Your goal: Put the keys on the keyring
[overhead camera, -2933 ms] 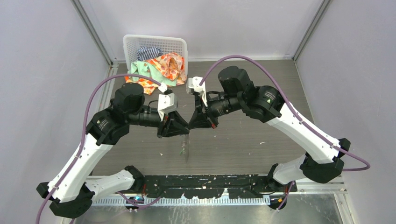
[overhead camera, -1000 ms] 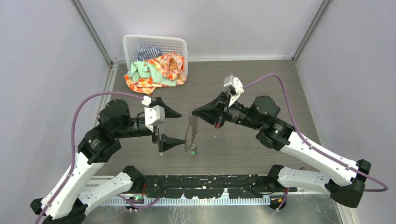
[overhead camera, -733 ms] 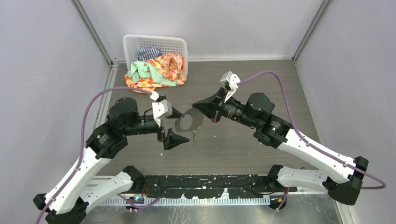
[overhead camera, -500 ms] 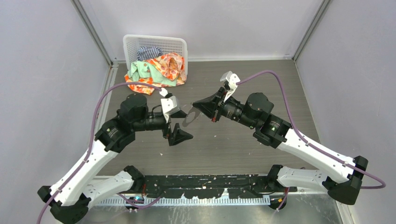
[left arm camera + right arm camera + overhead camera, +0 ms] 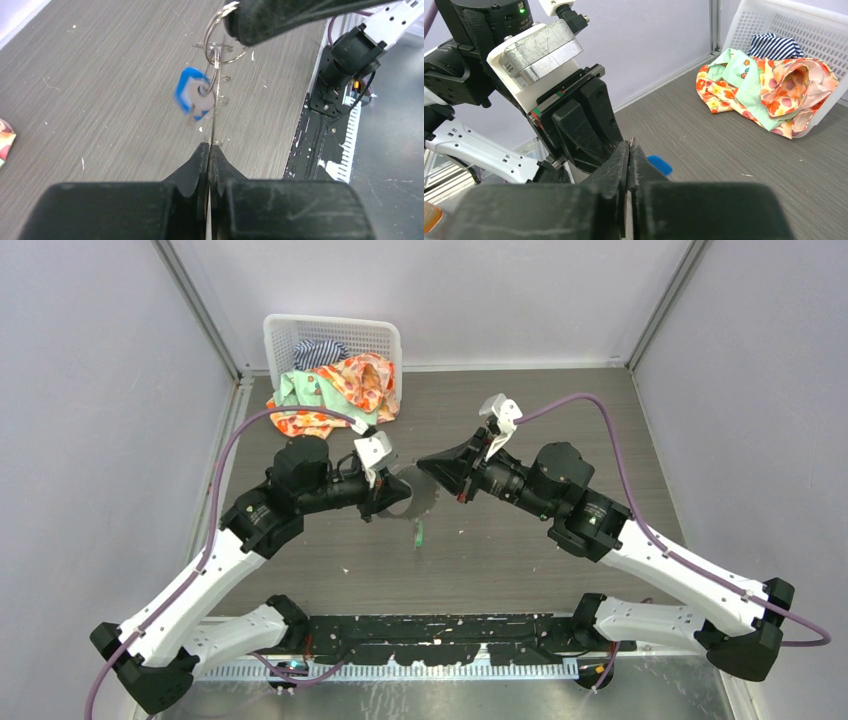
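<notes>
table (image 5: 100, 75): all views; blue key (image 5: 192, 95): wrist views only

The left gripper (image 5: 208, 150), spread wide a second ago, is now swung inward and clamped on the rim of the keyring (image 5: 414, 496). The ring, seen hanging edge-on from above then, is turned to show its broad face, and the green key (image 5: 418, 533) is carried higher beneath it.

top cam high, looking down on the whole table (image 5: 480, 560), wrist cams super close — facing each other, both catch the blue key (image 5: 192, 95)
</notes>
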### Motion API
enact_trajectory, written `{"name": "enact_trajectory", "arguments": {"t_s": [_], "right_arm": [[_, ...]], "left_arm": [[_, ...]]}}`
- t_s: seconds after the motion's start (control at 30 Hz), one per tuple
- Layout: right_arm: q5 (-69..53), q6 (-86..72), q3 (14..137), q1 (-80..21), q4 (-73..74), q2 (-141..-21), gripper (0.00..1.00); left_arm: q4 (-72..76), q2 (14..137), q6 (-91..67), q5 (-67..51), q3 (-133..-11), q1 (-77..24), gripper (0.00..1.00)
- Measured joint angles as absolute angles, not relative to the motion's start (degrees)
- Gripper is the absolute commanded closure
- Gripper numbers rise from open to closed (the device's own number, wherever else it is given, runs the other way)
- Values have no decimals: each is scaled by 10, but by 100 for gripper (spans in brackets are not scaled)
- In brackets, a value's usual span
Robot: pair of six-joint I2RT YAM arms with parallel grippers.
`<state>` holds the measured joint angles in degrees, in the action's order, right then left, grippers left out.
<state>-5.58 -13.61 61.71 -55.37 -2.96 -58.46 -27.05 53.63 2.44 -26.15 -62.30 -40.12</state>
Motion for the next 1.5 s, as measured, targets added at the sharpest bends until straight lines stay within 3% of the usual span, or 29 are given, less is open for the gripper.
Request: {"name": "enact_trajectory", "arguments": {"t_s": [0.13,0.17,0.23,0.6,0.8,0.9,0.97,1.07,1.1,1.2,1.23,1.5], "right_arm": [[-51,-140,617,-554,-17,-575,54],[-50,-140,617,-554,-13,-571,41],[-50,-137,618,-554,9,-560,3],[-216,-155,629,-468,131,-501,0],[-322,-205,573,-463,79,-496,11],[-347,-230,551,-463,47,-516,23],[-354,-246,537,-463,23,-527,42],[-362,-266,524,-463,-8,-538,82],[-364,-272,522,-463,-19,-541,96],[-377,-290,514,-460,-48,-544,99],[-376,-299,514,-460,-55,-543,99],[-332,-319,513,-442,-10,-540,99]], "left_arm": [[-274,529,34,-264,-623,-403,100],[-279,526,35,-267,-623,-403,100],[-282,518,35,-278,-621,-400,100],[-270,510,-19,-399,-629,-392,100],[-262,521,-57,-416,-648,-388,100],[-250,522,-76,-423,-656,-384,100],[-244,522,-86,-428,-659,-382,100],[-239,523,-91,-433,-661,-382,98],[-239,523,-92,-434,-661,-382,87],[-240,523,-96,-435,-663,-381,17],[-241,526,-95,-427,-664,-379,3],[-323,566,-41,-343,-716,-377,0]]}}
